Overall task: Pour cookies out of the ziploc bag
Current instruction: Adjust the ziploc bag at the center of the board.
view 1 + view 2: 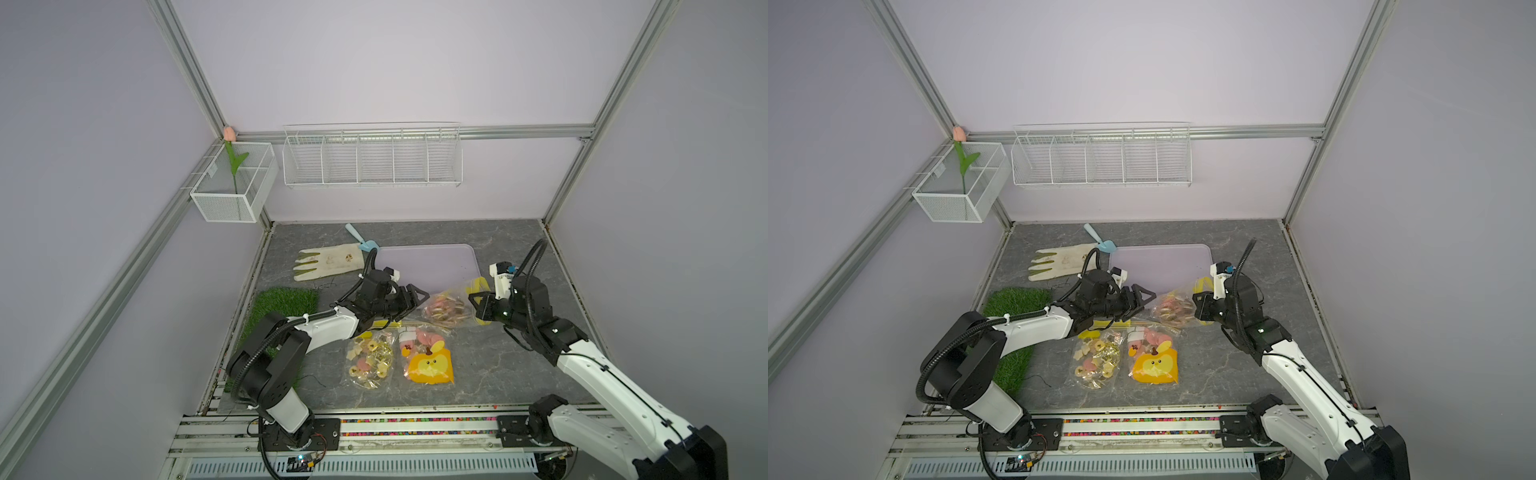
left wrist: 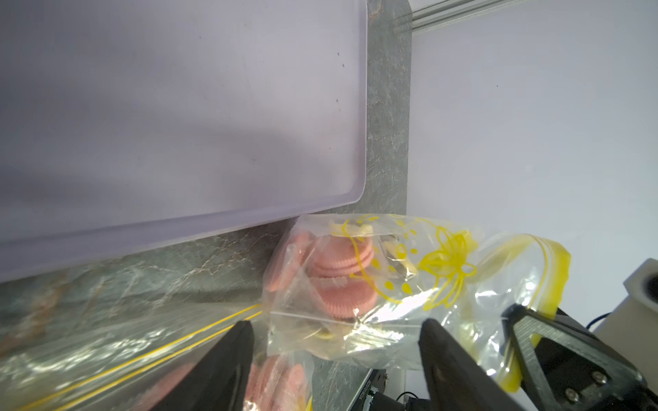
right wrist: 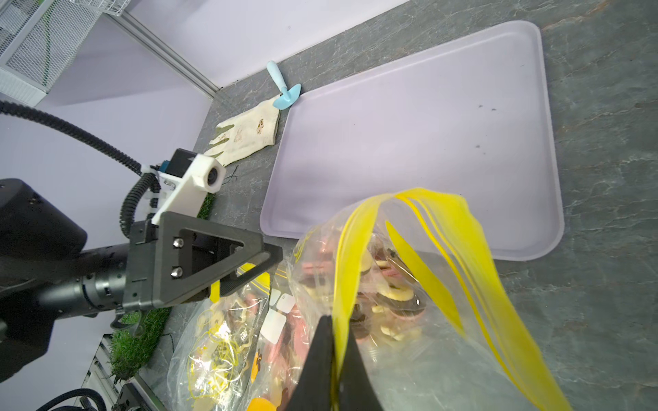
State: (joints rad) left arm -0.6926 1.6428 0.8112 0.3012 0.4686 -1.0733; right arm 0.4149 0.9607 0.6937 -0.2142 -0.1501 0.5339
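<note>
Clamps the right gripper [image 3: 334, 329] shut on one yellow zip lip of the bag [image 3: 445, 338], black fingers meeting flat on the plastic. Shows the bag's mouth gaping, its two yellow strips arching apart in a loop. Reveals the cookies [image 3: 393, 295] through crinkled clear film printed with yellow flowers: cream rings, dark brown pieces and ridged pink sandwich discs, heaped in the bag's belly. Puts that belly just beside the near right corner of the tray [image 3: 427, 142], a smooth lavender rectangle with rounded corners and a low rim. Cannot tell whether the bag rests on the table [image 1: 498, 357] or hangs just clear of it.

Spreads the left gripper [image 2: 334, 324] wide, wedge-shaped jaws well apart before the bag's base, gripping nothing. Stands, in both top views, just left of the bag.

Finds two more clear bags lying flat on the grey marbled table, nearer the arm bases: a second bag [image 1: 370, 361] of cream stars and gold squiggles, and a third bag [image 1: 430, 365] with a yellow-orange face piece.

Fills the far left with a soiled cream glove [image 1: 328, 262], a pale blue scoop [image 1: 365, 245] at the tray's far left corner, and a tufted green grass mat [image 1: 286, 303]. Hangs a white wire rack [image 1: 372, 160] and a mesh box [image 1: 226, 203] with a pink tulip [image 1: 229, 134] on the wall.
</note>
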